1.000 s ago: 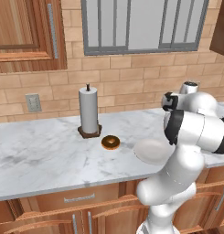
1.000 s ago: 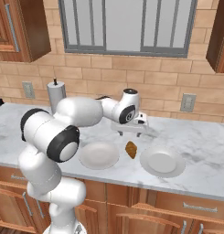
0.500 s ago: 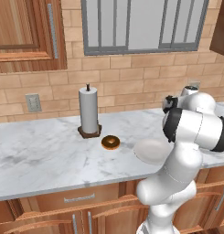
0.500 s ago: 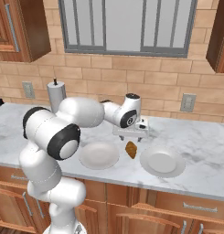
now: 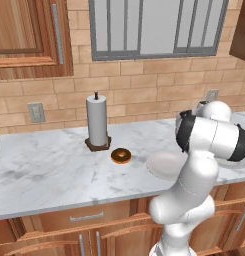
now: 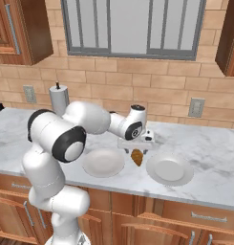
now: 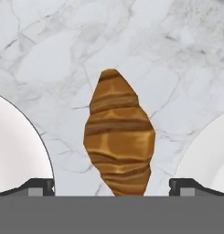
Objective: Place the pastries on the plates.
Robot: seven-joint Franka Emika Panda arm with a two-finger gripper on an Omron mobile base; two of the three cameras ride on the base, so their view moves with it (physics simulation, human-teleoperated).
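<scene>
Marble counter (image 6: 204,143): two pastries, two plates, both plates bare.
Golden-brown ridged croissant (image 7: 119,137) lying on grey-veined stone between two round shallow white plates (image 6: 103,161) (image 6: 169,169), touching neither; two-finger gripper (image 6: 136,146) low over it, dark fingers (image 7: 38,186) spread wide on either side, gripping nothing. Dark-glazed ring doughnut (image 5: 121,155) on bare counter, near white paper-towel roll on wooden stand (image 5: 97,121), just beside nearer plate.
</scene>
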